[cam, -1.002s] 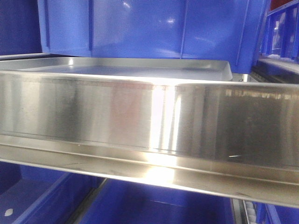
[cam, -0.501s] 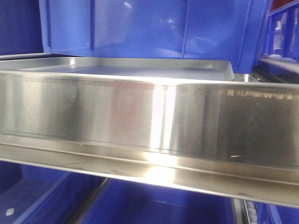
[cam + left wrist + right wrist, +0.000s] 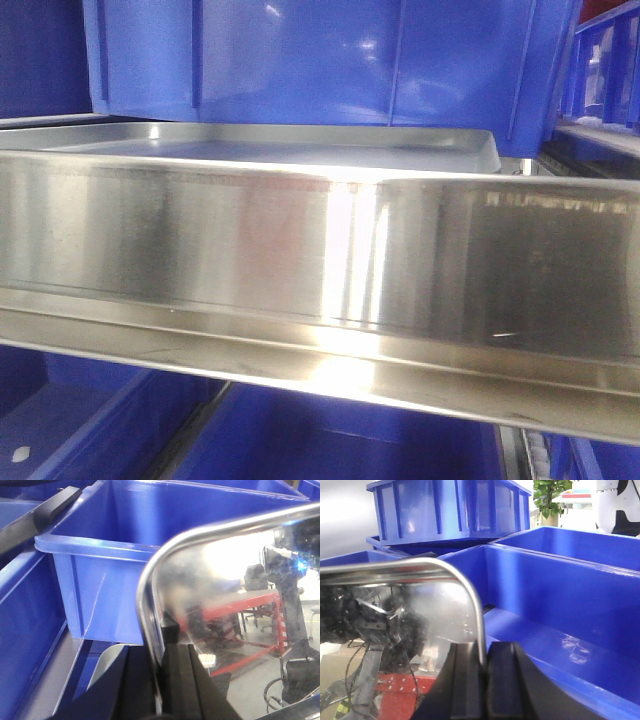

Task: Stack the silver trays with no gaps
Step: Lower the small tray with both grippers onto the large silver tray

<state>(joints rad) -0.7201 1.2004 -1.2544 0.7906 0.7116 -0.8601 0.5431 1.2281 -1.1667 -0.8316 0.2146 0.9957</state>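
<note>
Jaws of left gripper (image 3: 158, 667) and right gripper (image 3: 484, 657) each clamp silver tray (image 3: 225, 580) rim.

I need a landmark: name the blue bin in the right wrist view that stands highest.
The ribbed blue bin at top left, resting on a second bin; the open bin beside the silver tray sits lower.

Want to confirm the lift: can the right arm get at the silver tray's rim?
Probably yes: the right gripper sits astride the rolled rim of the silver tray near a corner, seemingly clamped on it, and the blue bin beside it does not block it.
</note>
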